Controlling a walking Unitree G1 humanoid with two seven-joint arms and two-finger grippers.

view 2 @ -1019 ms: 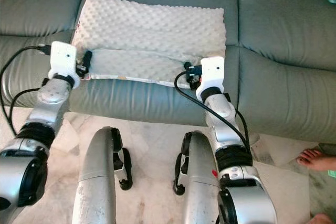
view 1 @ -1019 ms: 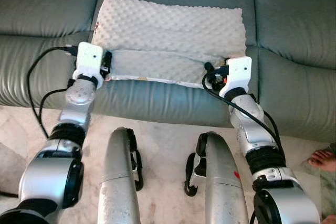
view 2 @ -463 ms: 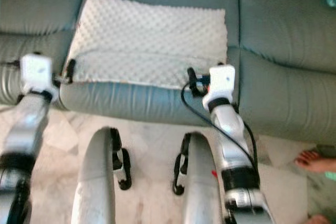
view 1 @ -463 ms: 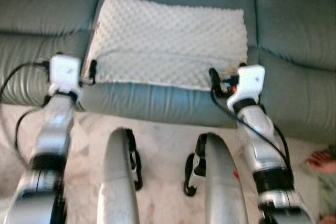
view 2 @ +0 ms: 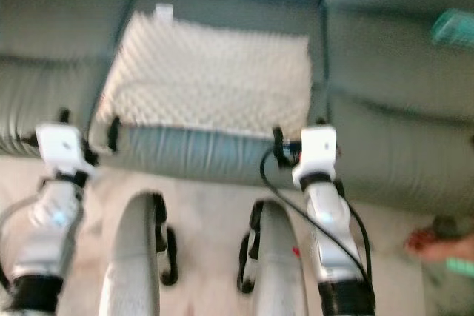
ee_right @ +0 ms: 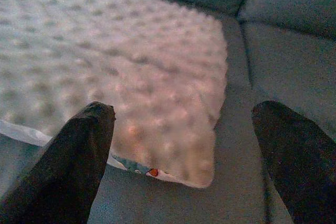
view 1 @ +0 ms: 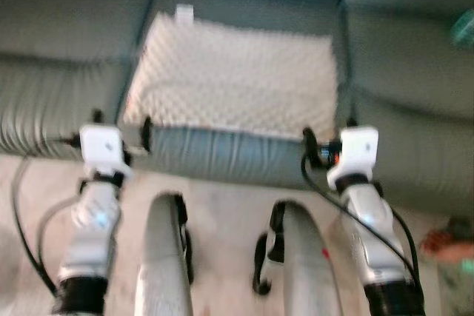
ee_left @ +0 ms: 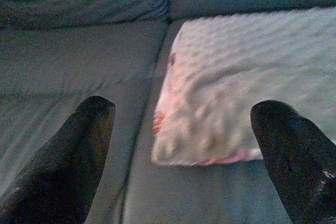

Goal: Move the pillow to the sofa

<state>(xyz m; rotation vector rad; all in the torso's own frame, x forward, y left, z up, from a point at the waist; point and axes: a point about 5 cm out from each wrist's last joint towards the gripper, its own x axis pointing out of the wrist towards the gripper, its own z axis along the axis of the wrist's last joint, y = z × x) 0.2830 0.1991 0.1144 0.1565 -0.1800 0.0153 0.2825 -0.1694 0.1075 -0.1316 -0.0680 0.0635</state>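
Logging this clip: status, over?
Left gripper and right gripper open, clear of pillow. Pillow flat on sofa seat. Nothing in the way.

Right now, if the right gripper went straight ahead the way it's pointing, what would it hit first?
Most likely the pillow: its near corner lies on the sofa seat between the open fingers of the right gripper. Depth is unclear, so it might skim the seat first.

Both eye views are smeared with motion blur, softening every edge under bright, washed-out light. The wrist views are darker yet sharper: the pillow (ee_left: 231, 93) shows its bumps, while the near black fingers (ee_right: 68, 166) are unfocused silhouettes.
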